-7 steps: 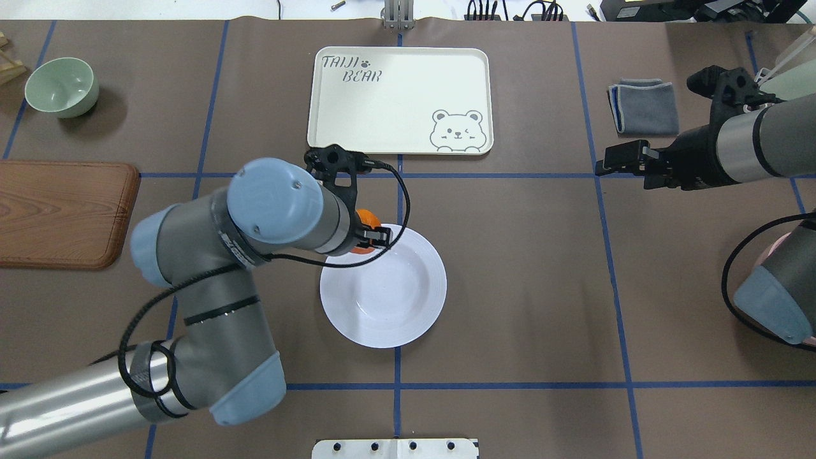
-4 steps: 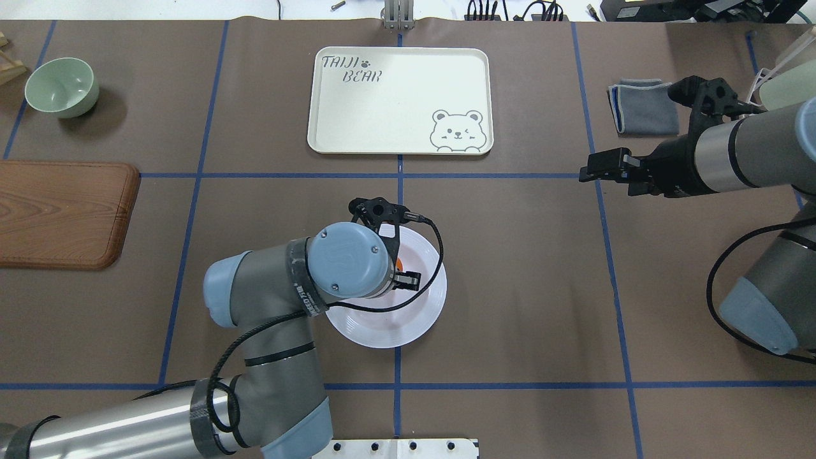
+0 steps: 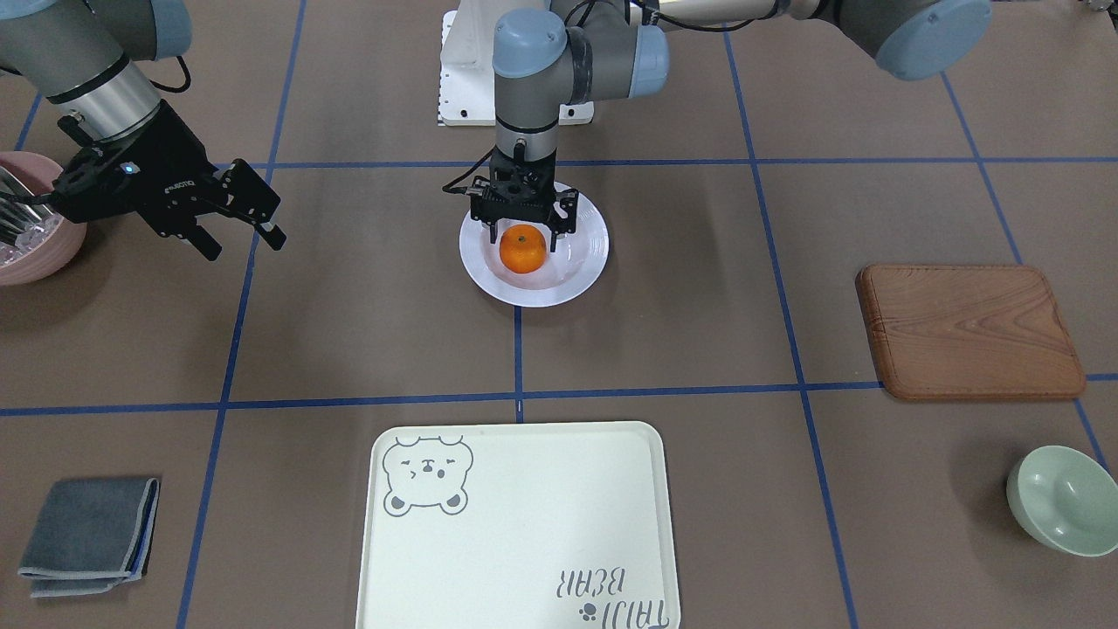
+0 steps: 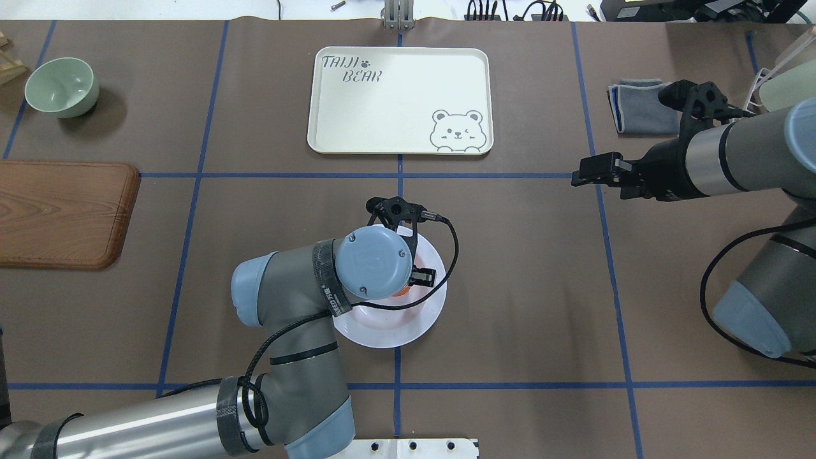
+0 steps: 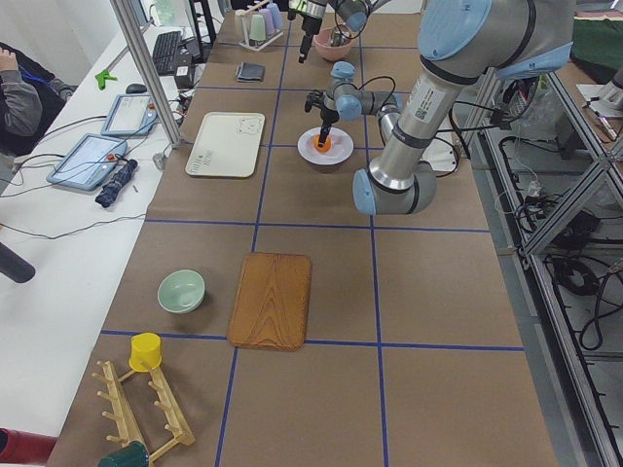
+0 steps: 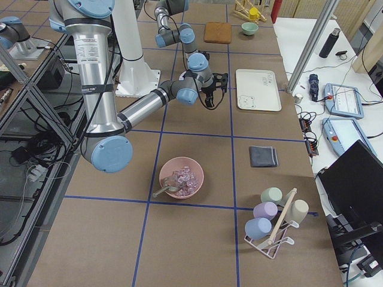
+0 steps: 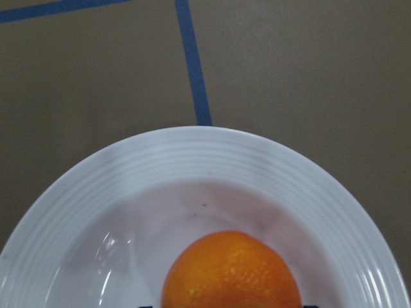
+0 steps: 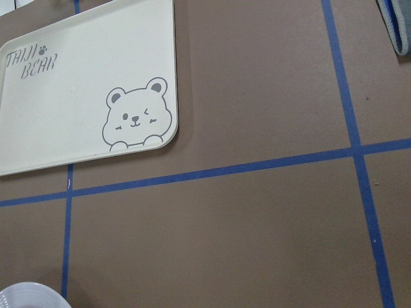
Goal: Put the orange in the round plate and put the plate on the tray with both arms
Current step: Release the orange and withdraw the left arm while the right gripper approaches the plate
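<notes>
The orange (image 3: 523, 249) sits low in the middle of the round plate (image 3: 534, 293), which rests on the brown mat near the table's centre. My left gripper (image 3: 524, 236) comes straight down on the fruit, one finger on each side, and lets it go. From overhead, the left wrist hides nearly all of the orange (image 4: 402, 292) and half of the plate (image 4: 382, 333). The left wrist view shows the orange (image 7: 231, 269) on the ridged plate (image 7: 192, 160). The tray (image 4: 398, 99) lies empty, farther from the robot. My right gripper (image 3: 244, 249) hovers open and empty well off to the plate's side.
A wooden board (image 4: 60, 213) and a pale-green bowl (image 4: 62, 86) lie on the left side. A folded grey cloth (image 4: 641, 105) is behind the right gripper. A pink bowl (image 6: 181, 177) and a cup rack (image 6: 272, 218) stand at the right end.
My left arm has carried the orange from the plate's far-left rim to over its middle and down into it. The right gripper has drifted a little toward the table's centre.
</notes>
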Available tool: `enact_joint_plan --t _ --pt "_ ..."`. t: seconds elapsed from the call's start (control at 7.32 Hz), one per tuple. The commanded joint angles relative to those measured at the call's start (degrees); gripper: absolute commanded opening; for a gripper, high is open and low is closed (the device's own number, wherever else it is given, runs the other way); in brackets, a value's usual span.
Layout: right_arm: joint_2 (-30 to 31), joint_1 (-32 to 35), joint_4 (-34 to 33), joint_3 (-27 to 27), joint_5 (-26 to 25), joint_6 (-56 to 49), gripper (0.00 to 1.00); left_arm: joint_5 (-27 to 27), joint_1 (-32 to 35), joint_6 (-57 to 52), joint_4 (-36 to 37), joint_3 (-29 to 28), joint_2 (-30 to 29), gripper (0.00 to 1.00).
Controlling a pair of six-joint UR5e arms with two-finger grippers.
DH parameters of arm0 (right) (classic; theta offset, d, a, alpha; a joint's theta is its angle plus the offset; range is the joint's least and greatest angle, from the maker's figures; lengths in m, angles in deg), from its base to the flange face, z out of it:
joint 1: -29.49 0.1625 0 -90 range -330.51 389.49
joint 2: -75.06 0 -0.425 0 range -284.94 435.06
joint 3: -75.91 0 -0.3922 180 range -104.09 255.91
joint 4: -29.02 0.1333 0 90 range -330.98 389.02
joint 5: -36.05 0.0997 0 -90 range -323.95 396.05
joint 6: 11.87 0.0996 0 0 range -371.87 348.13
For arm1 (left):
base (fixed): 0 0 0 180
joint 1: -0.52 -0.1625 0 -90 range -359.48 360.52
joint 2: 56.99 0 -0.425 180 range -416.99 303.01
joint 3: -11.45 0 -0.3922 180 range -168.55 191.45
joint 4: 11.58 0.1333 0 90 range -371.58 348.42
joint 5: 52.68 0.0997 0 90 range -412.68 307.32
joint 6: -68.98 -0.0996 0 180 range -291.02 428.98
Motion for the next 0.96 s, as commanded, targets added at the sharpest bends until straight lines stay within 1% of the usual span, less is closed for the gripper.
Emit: enact_joint_plan --t 0.0,0.14,0.27,0.41,0.55,0.68,0.82 --pt "-1.8 -0.5 0.4 -0.1 0.0 3.6 1.00 -3.1 4.7 -9.2 3.8 7.4 1.2 0.99" --pt "-2.6 -1.4 2.4 -0.1 -1.9 7.5 1.00 -11.4 11.3 -12.3 8.2 11.4 3.4 0.99" --pt "-3.3 -5.3 2.9 -0.2 -8.8 13.5 1.00 -17.0 16.7 -18.3 10.6 16.8 7.2 0.99" --pt "-5.0 -10.1 2.9 -0.3 -16.5 19.3 1.00 -20.1 22.5 -25.8 14.6 19.2 10.2 0.99" --pt "-6.1 -13.4 2.9 -0.6 -21.6 26.8 1.00 -21.3 28.6 -36.0 17.8 19.4 11.9 0.99" --pt "-6.3 -15.8 3.4 -0.5 -24.9 34.1 1.00 -23.7 35.8 -45.2 19.7 18.7 14.1 0.99" --pt "-6.2 -17.8 6.6 -0.6 -27.4 35.3 1.00 -29.1 43.6 -51.7 19.3 17.9 18.8 0.99"
